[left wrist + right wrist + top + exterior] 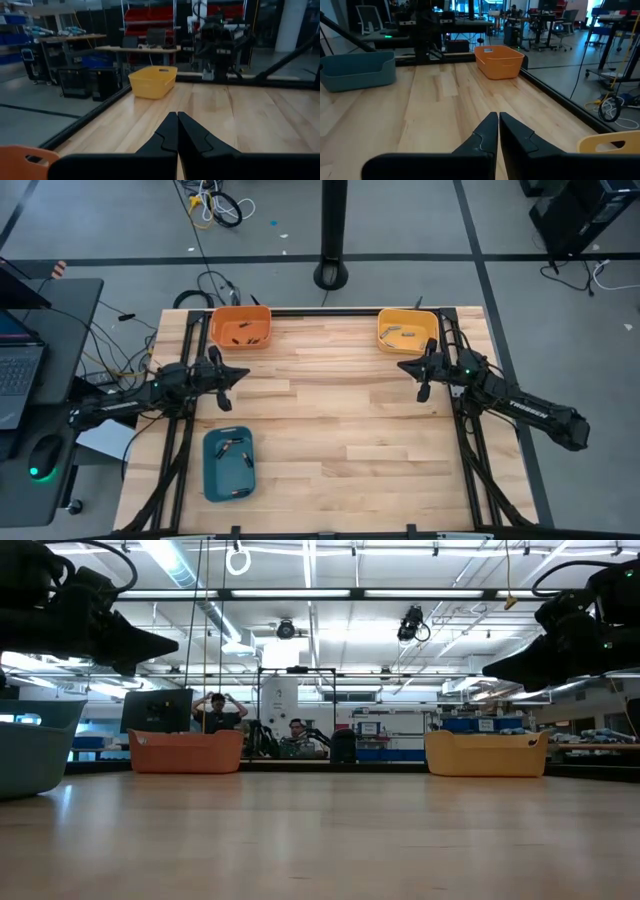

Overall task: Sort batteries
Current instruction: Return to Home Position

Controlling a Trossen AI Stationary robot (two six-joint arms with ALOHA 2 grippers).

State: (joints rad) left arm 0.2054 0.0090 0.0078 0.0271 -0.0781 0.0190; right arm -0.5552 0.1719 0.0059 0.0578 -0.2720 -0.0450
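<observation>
The left claw [177, 116] hangs above the bench [340, 430] close to its left edge, roughly midway along that edge, pointing inward across the wood. Its fingers [165, 135] are clenched tip to tip with nothing between them. The right claw [498, 116] is opposite it near the right edge and also points inward. Its fingers [485, 134] are likewise pressed together and grasp nothing. In the low view both arms sit high in the upper corners, clear of the bench top.

The batteries [243, 335] are all inside three bins, and none lies loose on the open wood. The orange bin [240, 310] stands at the far left corner of the bench, with a few small dark cylinders on its floor. The yellow bin [408, 314] stands at the far right corner, holding silvery-grey ones. It is a little toward the far edge from the right claw and not touching it. The teal bin [208, 465] lies along the left edge toward the near left corner, with more small cylinders scattered in it. They are too tiny to count, perhaps four or five in each bin.

From bench height the orange and yellow bins sit upright on the far edge, well apart.
</observation>
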